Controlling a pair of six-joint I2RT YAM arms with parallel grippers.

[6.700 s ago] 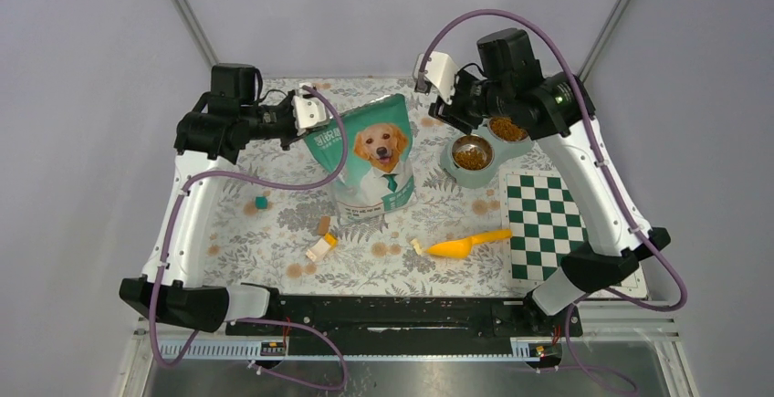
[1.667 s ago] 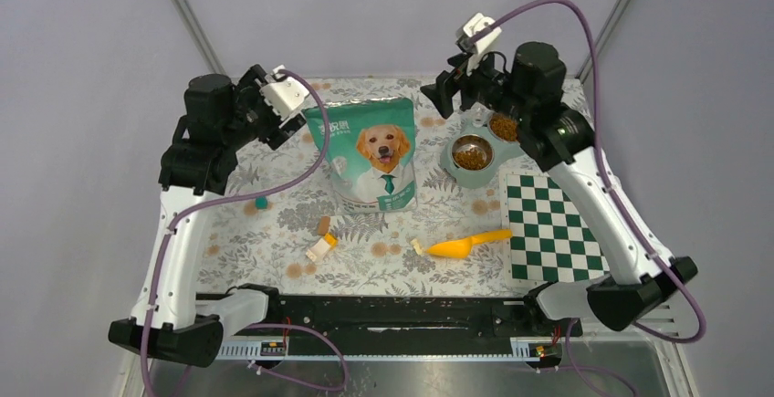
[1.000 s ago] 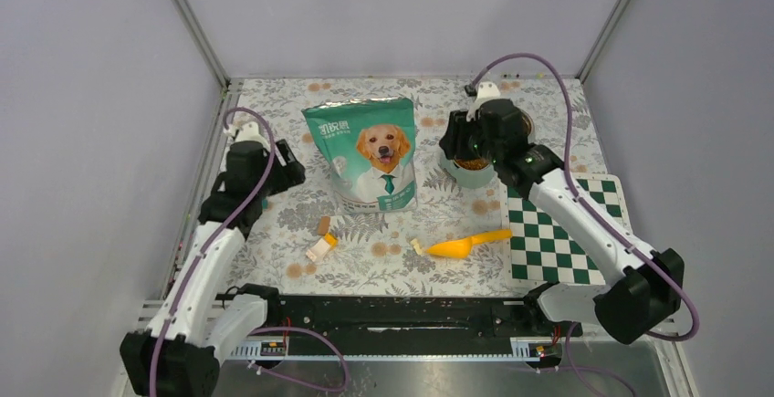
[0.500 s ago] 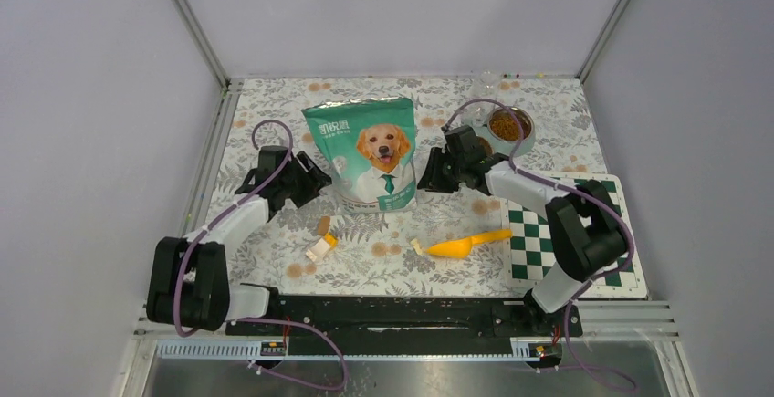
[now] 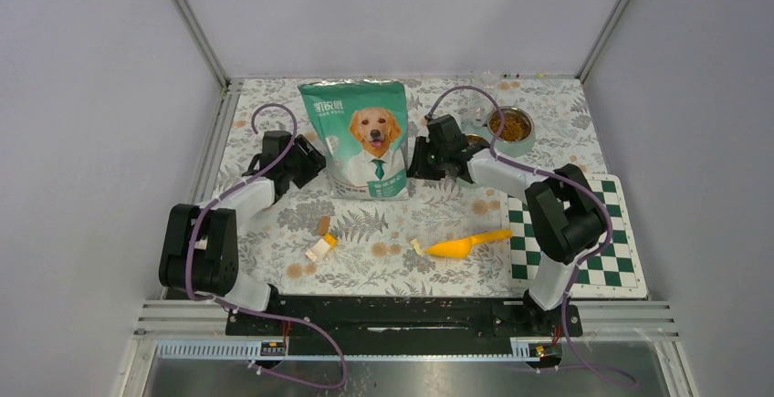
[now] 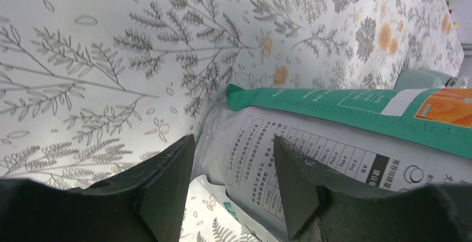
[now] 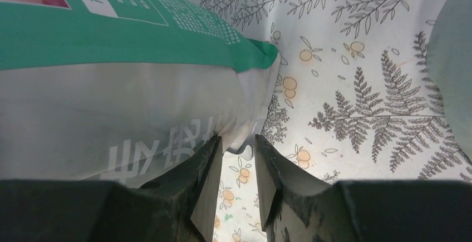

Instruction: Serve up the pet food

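Observation:
The teal pet food bag [image 5: 356, 137] with the golden retriever stands upright at the middle back of the table. My left gripper [image 5: 308, 161] is at its lower left corner, where the left wrist view shows my left gripper [image 6: 234, 156] open at the bag's white bottom fold [image 6: 311, 147]. My right gripper [image 5: 417, 160] is at the lower right corner. There my right gripper [image 7: 238, 142] is partly open at the bag's corner seal [image 7: 253, 117]. Brown pet food [image 5: 511, 125] fills the far bowl of the grey-green feeder [image 5: 522, 146].
The feeder's near bowl sits behind my right arm. An orange scoop [image 5: 461, 246] lies in front of the bag, with a small pale piece [image 5: 417, 245] beside it. Toy blocks [image 5: 319, 247] lie front left. A green checkered mat [image 5: 584, 242] covers the right side.
Both arms have dropped from high above the table to the bag's lower corners. In the last half second the bag has shifted toward the back.

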